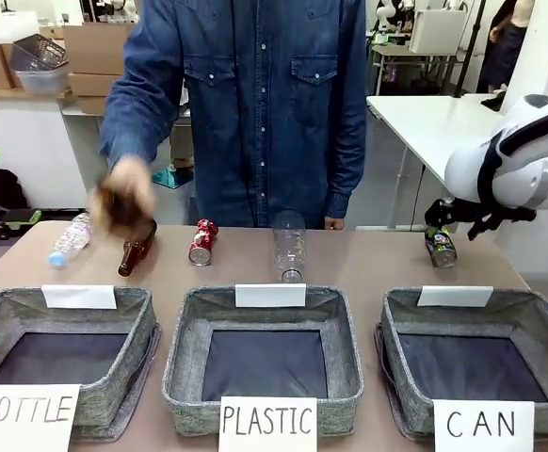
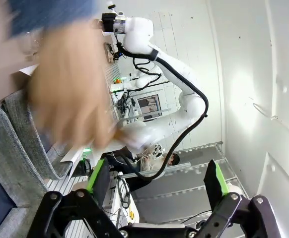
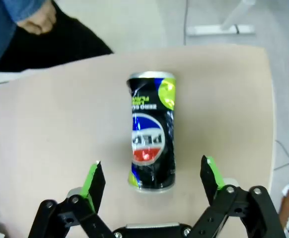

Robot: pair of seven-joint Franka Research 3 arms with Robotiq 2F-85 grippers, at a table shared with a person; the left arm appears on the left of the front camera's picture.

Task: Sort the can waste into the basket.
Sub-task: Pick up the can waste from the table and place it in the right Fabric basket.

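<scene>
**Dark can dead ahead of the open right gripper, CAN basket right behind it**

Nearest the robot, the grey basket signed "CAN" (image 1: pixel 528 311) sits at the 5 o'clock corner of the bench (image 1: pixel 368 273), its dark inside holding nothing that can be seen. Straight beyond its far rim, at 12 o'clock from it, is the dark can with yellow, green and blue print (image 1: pixel 440 247), which lies on its side.

The right gripper (image 1: pixel 455 218) hangs just above and behind that can. In the right wrist view its green pads are spread wide, gripping nothing, and the dark can (image 3: pixel 152 131) lies at 12 o'clock from the right gripper (image 3: pixel 151 164). The can's long axis runs away along the fingers, and its near end sits about level with the fingertips. To my eye the coming move depends on this lining-up: a short advance would bring the pads to either side of the can, and the carry back to the basket is toward 6 o'clock.

The left gripper (image 2: pixel 157 173) is also released and empty, raised off the bench.

Farther off, at 9 o'clock from the dark can and past a clear plastic bottle (image 1: pixel 290 247), the crushed red can (image 1: pixel 201 242) lies left of middle, likely nearer the left arm. Beyond it a person's blurred hand (image 1: pixel 123 200) is over a brown glass bottle (image 1: pixel 137 249)
</scene>
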